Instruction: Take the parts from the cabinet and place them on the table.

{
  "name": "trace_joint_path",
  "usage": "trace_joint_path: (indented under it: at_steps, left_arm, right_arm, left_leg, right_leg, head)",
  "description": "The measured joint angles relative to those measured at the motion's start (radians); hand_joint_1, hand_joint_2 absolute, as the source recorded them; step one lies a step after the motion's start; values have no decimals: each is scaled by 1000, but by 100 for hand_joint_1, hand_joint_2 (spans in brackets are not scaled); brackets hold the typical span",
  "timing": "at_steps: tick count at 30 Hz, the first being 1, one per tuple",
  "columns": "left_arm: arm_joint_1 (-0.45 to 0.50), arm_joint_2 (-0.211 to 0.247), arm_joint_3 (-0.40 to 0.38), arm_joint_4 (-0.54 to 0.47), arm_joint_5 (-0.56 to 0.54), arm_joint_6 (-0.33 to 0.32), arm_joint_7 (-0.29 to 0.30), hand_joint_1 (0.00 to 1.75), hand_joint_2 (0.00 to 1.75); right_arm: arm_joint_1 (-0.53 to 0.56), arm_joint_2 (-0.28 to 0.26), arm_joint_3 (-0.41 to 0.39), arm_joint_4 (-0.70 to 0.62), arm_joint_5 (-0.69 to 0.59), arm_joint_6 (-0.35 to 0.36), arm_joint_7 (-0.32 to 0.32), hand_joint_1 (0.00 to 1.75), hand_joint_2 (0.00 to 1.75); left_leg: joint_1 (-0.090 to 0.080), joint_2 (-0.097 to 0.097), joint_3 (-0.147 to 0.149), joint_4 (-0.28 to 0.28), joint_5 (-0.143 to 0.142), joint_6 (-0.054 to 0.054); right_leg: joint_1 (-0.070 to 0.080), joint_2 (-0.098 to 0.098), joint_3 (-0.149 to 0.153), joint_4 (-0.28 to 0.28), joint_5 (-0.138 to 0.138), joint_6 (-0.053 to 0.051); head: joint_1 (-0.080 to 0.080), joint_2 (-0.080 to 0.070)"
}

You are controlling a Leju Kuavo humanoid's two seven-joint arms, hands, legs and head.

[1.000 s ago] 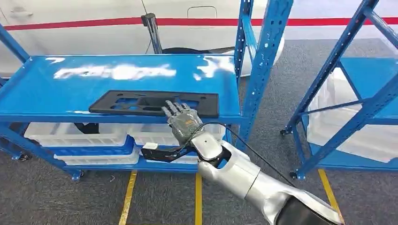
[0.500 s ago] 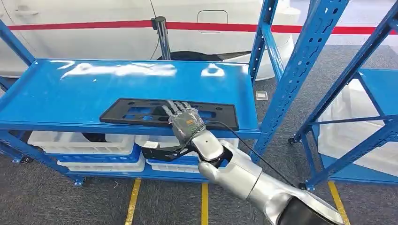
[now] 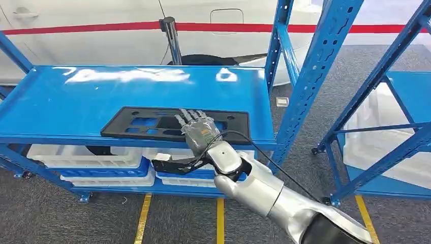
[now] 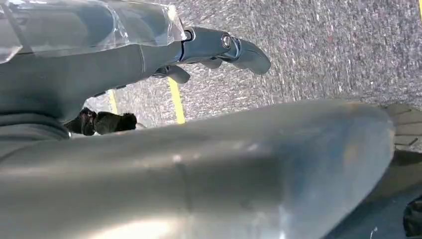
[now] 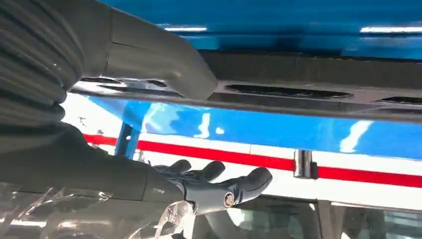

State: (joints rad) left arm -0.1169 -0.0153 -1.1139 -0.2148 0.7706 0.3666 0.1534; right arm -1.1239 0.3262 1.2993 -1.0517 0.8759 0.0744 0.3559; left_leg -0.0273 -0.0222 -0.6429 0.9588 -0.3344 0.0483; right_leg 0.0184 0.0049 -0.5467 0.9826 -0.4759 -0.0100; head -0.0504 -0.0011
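I see the flat black plastic perforated panel (image 3: 175, 123) lying at the blue metal shelf's (image 3: 76, 96) front edge. Right hand (image 3: 199, 131) rests over the panel, fingers spread above, thumb beneath; grasp uncertain. Left hand (image 4: 219, 47) hangs empty, fingers loosely apart.
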Motion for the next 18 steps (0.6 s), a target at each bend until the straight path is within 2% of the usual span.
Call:
trace_joint_path:
  at_steps: [11, 18]
  left_arm:
    - [0, 0, 0, 0, 16, -2, -7, 0, 0]
    - [0, 0, 0, 0, 16, -5, -6, 0, 0]
  right_arm:
    - [39, 22, 34, 0, -17, 48, -48, 0, 175]
    - [42, 23, 46, 0, -18, 51, -51, 0, 175]
  left_leg:
    - [0, 0, 0, -3, -1, -1]
    - [0, 0, 0, -3, -1, -1]
  right_leg:
    - [0, 0, -2, 0, -2, -2]
    - [0, 0, -2, 0, -2, -3]
  head:
    - [0, 0]
    - [0, 0]
